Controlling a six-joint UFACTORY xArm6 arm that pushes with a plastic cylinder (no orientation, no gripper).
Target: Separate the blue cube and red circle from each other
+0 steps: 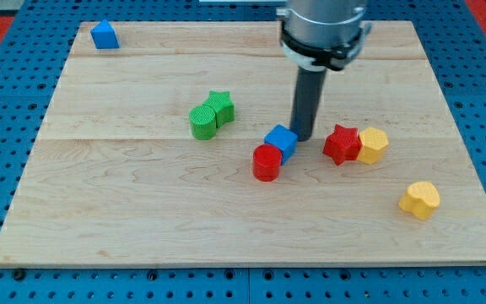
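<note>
Tip (303, 138) partly hidden behind blue cube (281, 139), red circle (267, 162) touching

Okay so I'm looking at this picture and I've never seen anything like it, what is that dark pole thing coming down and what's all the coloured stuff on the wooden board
That is a robot arm ending in a plain dark rod. It grabs nothing; my tip slides along the wooden board and pushes blocks. There is one picture, from one camera looking down at the board at an angle.

My tip is right beside the blue cube, on its right, which touches the red circle below-left of it. These two are to be pushed apart. To the view's right, a red star touches a yellow block; another yellow block lies lower right. Two green blocks sit together centre-left, and a small blue block is top left.
</note>
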